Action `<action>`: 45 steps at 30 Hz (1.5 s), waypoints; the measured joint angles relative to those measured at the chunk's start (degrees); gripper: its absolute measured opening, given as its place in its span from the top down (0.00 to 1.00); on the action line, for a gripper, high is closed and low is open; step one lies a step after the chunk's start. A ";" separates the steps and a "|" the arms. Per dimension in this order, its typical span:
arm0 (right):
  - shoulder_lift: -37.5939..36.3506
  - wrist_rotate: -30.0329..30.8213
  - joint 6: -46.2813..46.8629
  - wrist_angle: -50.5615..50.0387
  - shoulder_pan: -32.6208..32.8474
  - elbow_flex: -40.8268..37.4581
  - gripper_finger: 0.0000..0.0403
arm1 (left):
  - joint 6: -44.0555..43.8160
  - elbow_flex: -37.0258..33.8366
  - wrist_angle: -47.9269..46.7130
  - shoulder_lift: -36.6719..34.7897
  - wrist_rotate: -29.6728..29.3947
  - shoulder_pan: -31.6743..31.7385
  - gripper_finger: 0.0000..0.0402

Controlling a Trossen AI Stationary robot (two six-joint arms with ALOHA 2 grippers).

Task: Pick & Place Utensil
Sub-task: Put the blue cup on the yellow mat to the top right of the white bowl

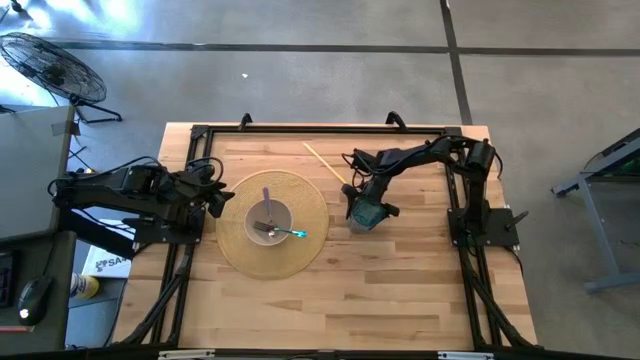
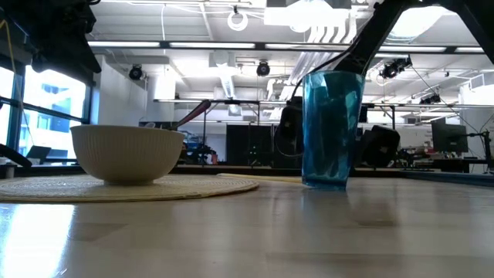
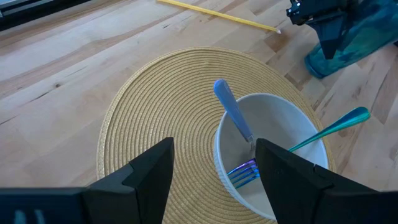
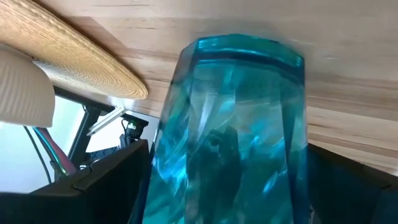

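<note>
A cream bowl (image 1: 270, 222) (image 2: 127, 153) (image 3: 273, 155) stands on a round woven mat (image 1: 300, 200) (image 3: 155, 106). A spoon with a purple-blue handle (image 1: 266, 205) (image 3: 233, 112) and a fork with a teal handle (image 1: 290, 233) (image 3: 329, 127) lean inside it, handles over the rim. My left gripper (image 1: 218, 198) (image 3: 214, 155) is open, hovering over the mat's left edge and pointing at the bowl. My right gripper (image 1: 365, 203) (image 4: 230, 180) is shut on a blue see-through cup (image 1: 368, 213) (image 2: 332, 127) right of the mat. My right gripper pinches the blue cup's side wall (image 4: 186, 155) between its two fingers, one on each side. The fingers come from the table's far side, slanting down. The cup stands upright, and its base (image 2: 328, 184) appears to rest on the table.
A thin yellow stick (image 1: 325, 163) (image 3: 217, 15) lies on the table beyond the mat, toward the far edge. Black frame rails (image 1: 455, 200) run along the table's left, right and far sides. Bare wood stretches across the near half of the table (image 1: 340, 300).
</note>
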 joint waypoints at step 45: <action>0.00 -0.49 4.93 3.22 -0.21 0.02 0.05 | 0.00 0.09 -0.01 -0.01 0.01 0.00 0.45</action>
